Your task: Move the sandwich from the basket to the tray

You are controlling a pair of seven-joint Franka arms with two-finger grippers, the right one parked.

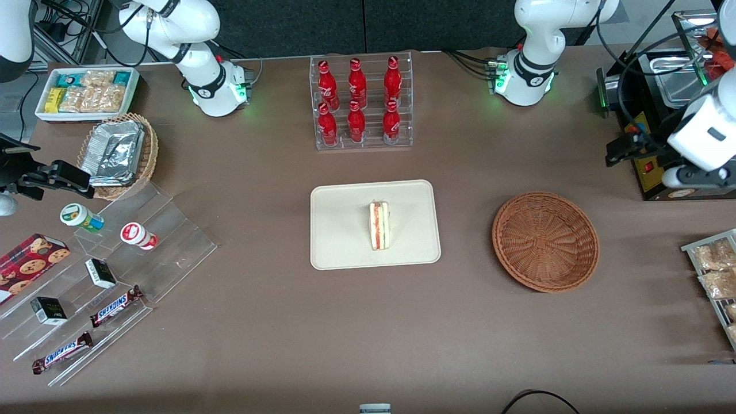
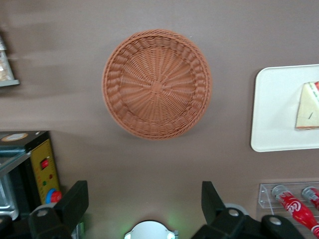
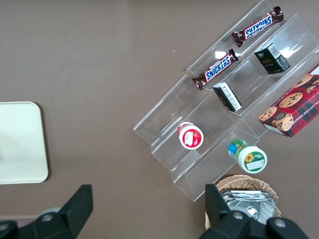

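The sandwich (image 1: 379, 225) lies on the cream tray (image 1: 345, 241) at the table's middle, its red and green filling showing. It also shows on the tray (image 2: 276, 109) in the left wrist view (image 2: 309, 107). The reddish-brown wicker basket (image 1: 545, 241) sits empty beside the tray, toward the working arm's end; it also shows in the left wrist view (image 2: 157, 83). My left gripper (image 1: 624, 148) hangs high above the table, farther from the front camera than the basket, next to a black appliance. In its wrist view the gripper (image 2: 143, 199) is open wide and empty.
A clear rack of red bottles (image 1: 361, 102) stands farther from the front camera than the tray. A black appliance (image 1: 650, 115) and a rack of snack bags (image 1: 716, 276) are at the working arm's end. A stepped acrylic stand (image 1: 103, 276), a tan basket with foil trays (image 1: 118, 152) and a white bin (image 1: 86, 92) are at the parked arm's end.
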